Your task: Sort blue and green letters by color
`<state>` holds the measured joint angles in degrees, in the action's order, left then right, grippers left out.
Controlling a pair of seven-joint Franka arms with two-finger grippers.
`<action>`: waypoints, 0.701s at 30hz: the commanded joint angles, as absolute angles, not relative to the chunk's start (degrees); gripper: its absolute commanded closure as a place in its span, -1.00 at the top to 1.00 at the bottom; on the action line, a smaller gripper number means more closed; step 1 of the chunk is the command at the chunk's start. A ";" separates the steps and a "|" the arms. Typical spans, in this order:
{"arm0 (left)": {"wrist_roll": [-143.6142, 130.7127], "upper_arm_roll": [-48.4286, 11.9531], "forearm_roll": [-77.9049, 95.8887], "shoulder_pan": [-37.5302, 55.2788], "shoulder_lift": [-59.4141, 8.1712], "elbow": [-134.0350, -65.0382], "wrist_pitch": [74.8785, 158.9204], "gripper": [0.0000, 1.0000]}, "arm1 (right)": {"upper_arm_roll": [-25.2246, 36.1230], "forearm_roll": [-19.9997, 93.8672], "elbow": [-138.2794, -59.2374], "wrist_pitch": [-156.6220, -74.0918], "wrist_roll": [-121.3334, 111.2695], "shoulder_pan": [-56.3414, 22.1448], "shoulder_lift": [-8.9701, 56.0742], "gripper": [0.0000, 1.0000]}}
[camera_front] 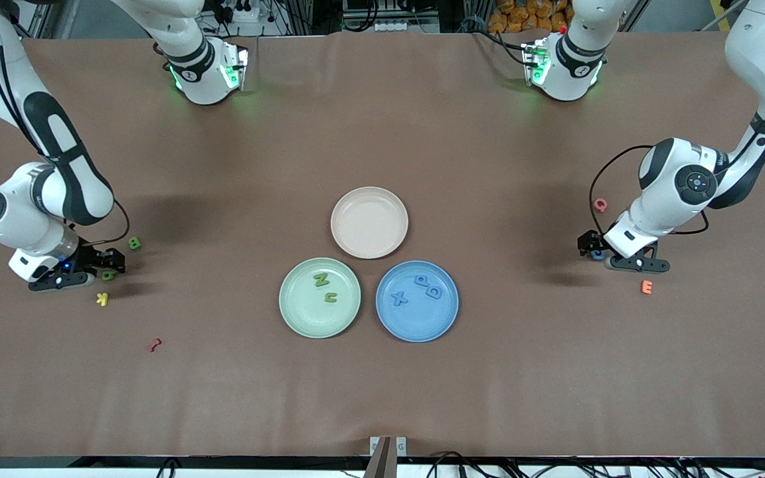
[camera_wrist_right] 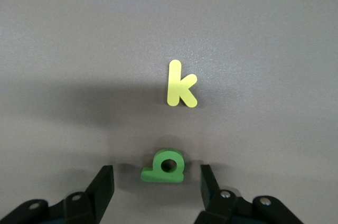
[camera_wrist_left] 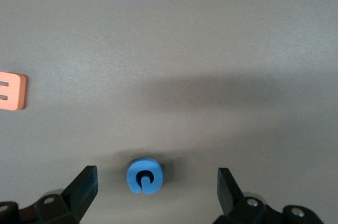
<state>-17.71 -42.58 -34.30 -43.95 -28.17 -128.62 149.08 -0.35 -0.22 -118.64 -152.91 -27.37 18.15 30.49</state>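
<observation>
Right wrist view: a chunky green letter [camera_wrist_right: 164, 166] lies flat between the closing fingers of the right hand [camera_wrist_right: 157, 184], near the yellow k [camera_wrist_right: 180, 84]. It could tip or squirt out if pinched off-centre. The left hand [camera_wrist_left: 157, 186] likewise straddles a smooth, rounded blue letter [camera_wrist_left: 143, 175], holding nothing, near the orange E [camera_wrist_left: 10, 91] on the matte counter [camera_front: 382, 119].

The flat orange foam letter E [camera_wrist_left: 11, 91] beside the left gripper [camera_wrist_left: 157, 188] is cut off by the wrist view's edge.
</observation>
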 commanded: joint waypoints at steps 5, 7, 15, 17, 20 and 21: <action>-19.42 -42.63 -35.95 -44.03 -29.62 -128.58 149.85 1.00 | -1.05 -0.88 -117.25 -153.81 -28.39 19.16 32.08 0.28; -19.42 -42.36 -35.95 -44.03 -29.79 -128.58 149.85 1.00 | -1.05 -0.88 -117.25 -153.98 -29.00 19.25 32.08 0.19; -19.60 -41.57 -37.97 -44.12 -30.85 -128.23 149.85 1.00 | -1.05 -0.88 -117.16 -154.07 -29.09 19.25 32.17 -0.29; -19.69 -41.57 -37.97 -44.12 -31.11 -128.15 149.85 1.00 | -1.05 -0.88 -117.16 -154.07 -29.09 19.25 32.17 -0.48; -19.69 -41.57 -37.97 -44.12 -31.46 -127.88 149.85 1.00 | -1.05 -0.88 -117.16 -153.99 -29.09 19.16 32.17 -0.82; -19.69 -41.57 -37.97 -44.12 -31.55 -127.88 149.85 1.00 | -1.05 -0.88 -117.16 -153.98 -29.09 19.07 32.17 -0.90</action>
<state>-17.80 -41.56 -35.83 -43.98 -30.57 -128.48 149.12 -0.49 -0.22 -118.09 -153.51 -28.33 18.16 30.98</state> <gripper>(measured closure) 0.000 0.643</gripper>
